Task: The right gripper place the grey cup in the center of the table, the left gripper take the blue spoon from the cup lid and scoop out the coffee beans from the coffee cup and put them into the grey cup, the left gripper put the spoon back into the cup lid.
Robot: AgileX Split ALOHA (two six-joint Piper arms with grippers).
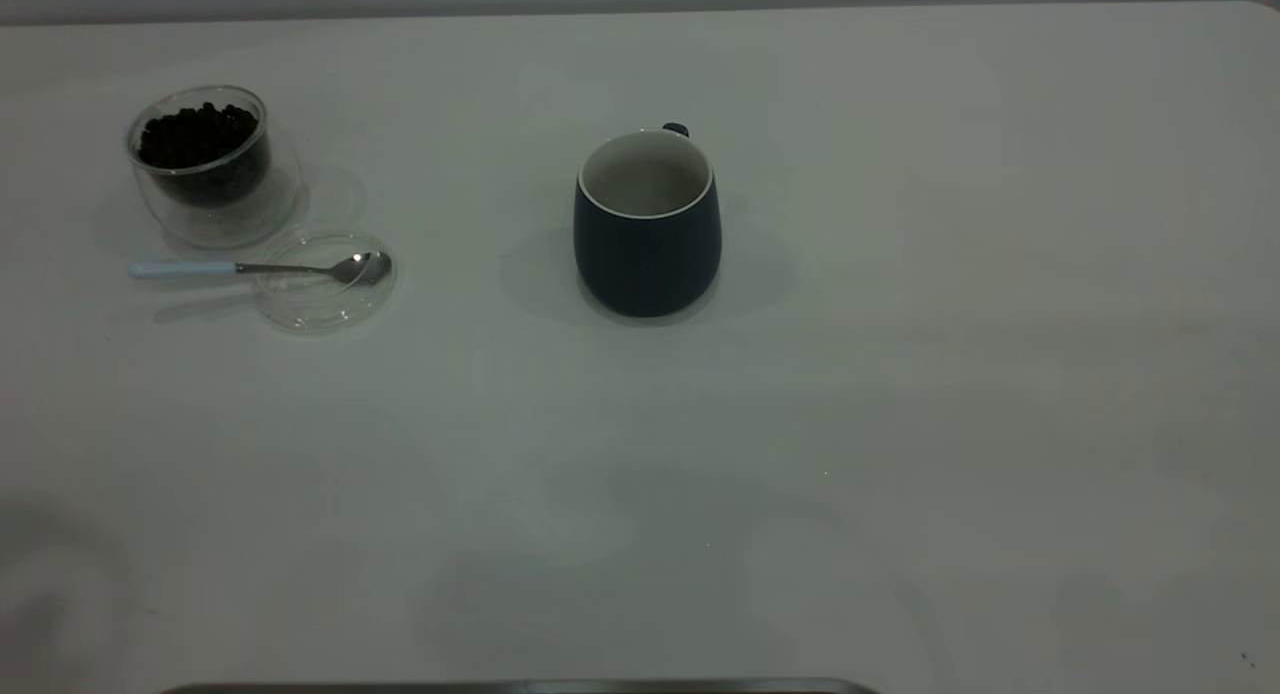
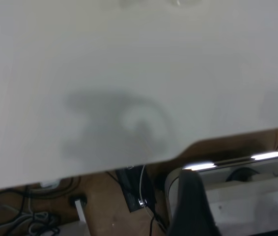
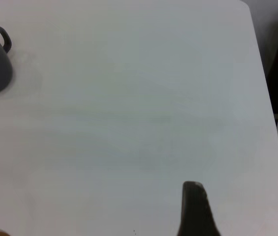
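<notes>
We locate the grey cup point(image 1: 647, 224) upright at the centre of the table point(image 1: 900, 424); well left of it stands the coffee cup point(image 1: 210, 164) holding coffee beans point(image 1: 197, 136); just beside that, nearer the grey cup, the blue spoon point(image 1: 260, 268) rests across the cup lid point(image 1: 322, 279); the left gripper point(image 2: 192, 206) and right gripper point(image 3: 196, 210) each show one dark tip, so we cannot tell their opening.
</notes>
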